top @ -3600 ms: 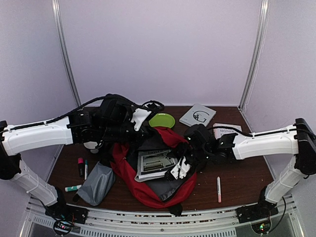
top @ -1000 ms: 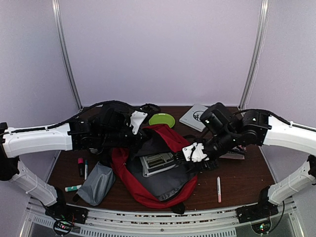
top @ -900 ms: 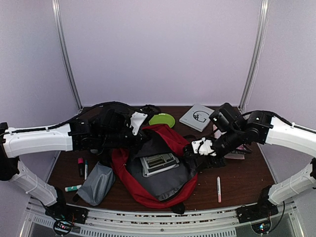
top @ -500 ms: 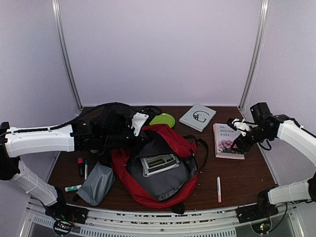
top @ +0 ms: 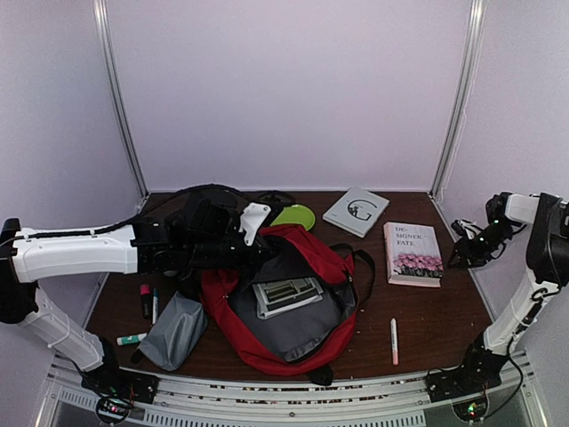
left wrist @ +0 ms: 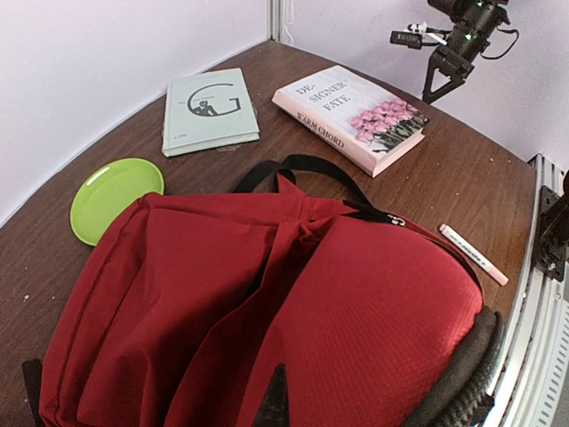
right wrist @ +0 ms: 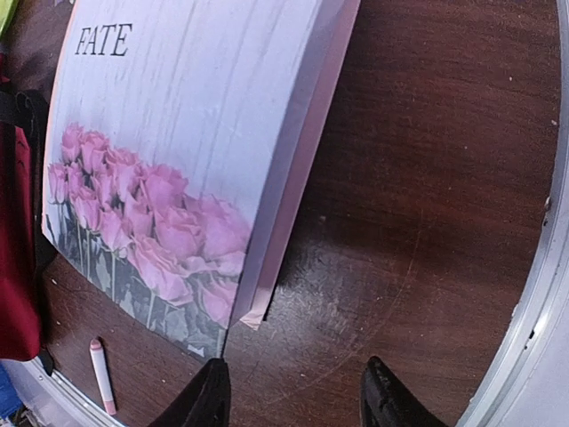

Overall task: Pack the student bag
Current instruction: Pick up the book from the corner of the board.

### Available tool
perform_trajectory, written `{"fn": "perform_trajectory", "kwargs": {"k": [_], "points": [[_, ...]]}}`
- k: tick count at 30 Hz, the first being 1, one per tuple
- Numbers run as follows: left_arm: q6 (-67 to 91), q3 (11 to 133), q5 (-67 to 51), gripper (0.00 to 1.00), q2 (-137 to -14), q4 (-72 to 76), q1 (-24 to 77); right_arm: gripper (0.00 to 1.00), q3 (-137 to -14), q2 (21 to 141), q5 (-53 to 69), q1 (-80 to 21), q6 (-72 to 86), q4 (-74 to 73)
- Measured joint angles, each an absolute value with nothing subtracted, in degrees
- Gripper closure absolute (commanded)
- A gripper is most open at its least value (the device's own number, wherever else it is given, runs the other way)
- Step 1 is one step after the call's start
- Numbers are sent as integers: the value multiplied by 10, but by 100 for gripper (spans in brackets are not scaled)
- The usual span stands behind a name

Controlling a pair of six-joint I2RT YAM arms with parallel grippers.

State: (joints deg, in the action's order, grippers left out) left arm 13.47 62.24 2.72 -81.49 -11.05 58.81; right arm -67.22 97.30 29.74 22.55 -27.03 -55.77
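Observation:
The student bag (top: 267,342) lies open in the middle of the table, red with a grey lining, and a flat grey-and-white item (top: 284,294) rests inside it. My left gripper (top: 260,242) is shut on the bag's upper left rim and holds it raised. In the left wrist view the red fabric (left wrist: 267,294) fills the lower part of the frame and the plate and books show beyond it. My right gripper (top: 466,242) is open and empty at the far right edge. In the right wrist view it (right wrist: 298,405) hovers over bare table beside the corner of the rose-cover book (right wrist: 169,178).
The rose-cover book (top: 415,253) lies right of the bag, with a grey book (top: 356,211) and a green plate (top: 293,216) behind. A pink pen (top: 394,341) lies at the front right. A grey pouch (top: 173,331) and markers (top: 145,301) lie to the left.
My right arm has drawn back from the bag's opening and swung right, past the rose-cover book to the table's right edge. The left gripper still holds the bag's rim.

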Motion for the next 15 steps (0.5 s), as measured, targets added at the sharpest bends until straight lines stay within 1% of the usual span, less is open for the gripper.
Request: {"fn": "perform_trajectory", "kwargs": {"k": [8, 15], "points": [[138, 622, 12, 100, -818, -104, 588, 53, -700, 1012, 349, 238, -285, -598], [140, 622, 10, 100, -818, -104, 588, 53, -721, 1054, 380, 238, -285, -606]]}}
